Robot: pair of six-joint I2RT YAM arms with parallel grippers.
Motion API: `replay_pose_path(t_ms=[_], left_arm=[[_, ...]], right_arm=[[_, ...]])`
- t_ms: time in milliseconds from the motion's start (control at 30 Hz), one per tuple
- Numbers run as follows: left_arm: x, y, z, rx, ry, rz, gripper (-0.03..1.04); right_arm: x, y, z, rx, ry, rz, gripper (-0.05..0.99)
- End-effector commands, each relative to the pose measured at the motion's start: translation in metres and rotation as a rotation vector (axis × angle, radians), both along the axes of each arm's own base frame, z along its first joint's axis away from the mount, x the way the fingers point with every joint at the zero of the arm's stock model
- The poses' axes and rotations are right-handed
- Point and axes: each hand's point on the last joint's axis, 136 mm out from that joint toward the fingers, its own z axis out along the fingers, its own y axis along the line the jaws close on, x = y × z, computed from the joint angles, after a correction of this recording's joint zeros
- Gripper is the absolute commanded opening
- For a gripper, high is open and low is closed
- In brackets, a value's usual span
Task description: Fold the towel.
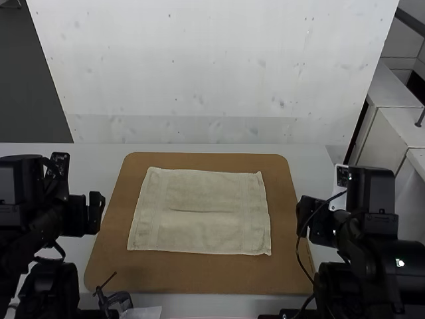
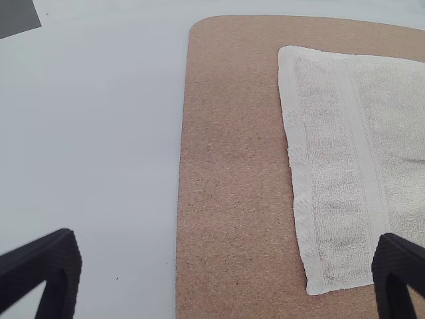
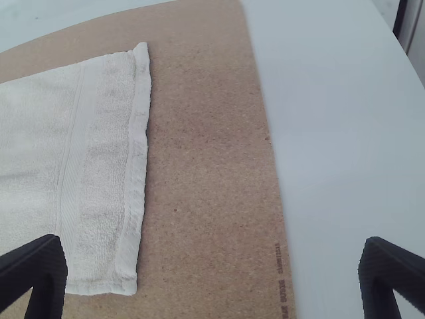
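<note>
From my console I had the towel between the two sets of jaws, to the right of the left gripper and to the left of the right gripper, touching neither in the high view. It lay spread on a brown board, roughly square to its edges, with one short wrinkle running across near its middle and a flatter woven stripe near each side hem. The board reached out past the towel on every side, and the white table ran on beyond it, farther from me than either pair of jaws. In the left wrist view, my left gripper had its jaws wide, and the board's edge passed through the space between its black fingers; one corner of the towel showed near one fingertip. My right gripper had its jaws wide as well, with the other side hem showing between its fingers and the board's opposite edge running through that same space.
</note>
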Motion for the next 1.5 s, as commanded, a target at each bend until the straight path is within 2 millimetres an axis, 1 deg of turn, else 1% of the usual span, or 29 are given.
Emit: replay_pose_path(t_ms=[0,267,367,433,567,600,700,767,867,933,1033,1133,1233,1267,1333,1467], left_arm=[[-0.002,-0.004,0.020,-0.022,-0.078,-0.018,0.97],[-0.002,-0.004,0.020,-0.023,-0.078,-0.017,0.97],[-0.001,0.000,0.019,-0.017,-0.076,0.008,0.97],[-0.001,-0.001,0.020,-0.024,-0.081,0.007,0.95],[0.005,-0.008,0.006,-0.055,0.035,-0.023,0.95],[0.009,-0.009,0.006,-0.064,0.052,-0.019,0.95],[0.023,-0.012,0.014,-0.074,0.073,-0.029,0.96],[0.034,-0.013,0.013,-0.083,0.123,-0.028,0.95],[0.053,-0.014,0.000,-0.103,0.231,-0.010,0.95],[0.069,-0.008,-0.012,-0.084,0.291,0.020,0.95],[0.087,-0.004,-0.019,-0.074,0.333,0.046,0.95],[0.103,-0.003,-0.027,-0.088,0.390,0.072,0.95],[0.121,0.005,-0.036,-0.030,0.402,0.107,0.95],[0.127,0.004,-0.040,-0.019,0.409,0.107,0.95],[0.134,0.003,-0.048,-0.017,0.442,0.112,0.95],[0.145,0.005,-0.061,-0.017,0.490,0.138,0.95]], right_arm=[[0.000,0.004,0.013,0.010,-0.042,0.021,0.96],[0.000,0.004,0.013,0.011,-0.042,0.020,0.96],[0.000,0.003,0.013,0.010,-0.044,0.013,0.96],[0.001,0.002,0.014,0.009,-0.052,0.008,0.96],[0.003,0.004,0.012,0.011,-0.019,0.022,0.96],[0.006,0.005,0.010,0.012,0.005,0.028,0.96],[0.021,0.008,0.006,0.013,0.061,0.044,0.96],[0.035,0.008,0.003,0.014,0.100,0.042,0.96],[0.056,0.010,-0.008,0.021,0.196,0.050,0.96],[0.072,0.010,-0.016,0.028,0.268,0.044,0.96],[0.092,0.011,-0.025,0.048,0.345,0.023,0.96],[0.115,0.018,-0.036,0.065,0.422,0.015,0.96],[0.145,0.025,-0.046,0.040,0.445,0.009,0.96],[0.153,0.026,-0.050,0.019,0.446,0.009,0.96],[0.166,0.035,-0.060,-0.028,0.463,0.026,0.96],[0.182,0.058,-0.081,-0.097,0.522,0.086,0.95]])
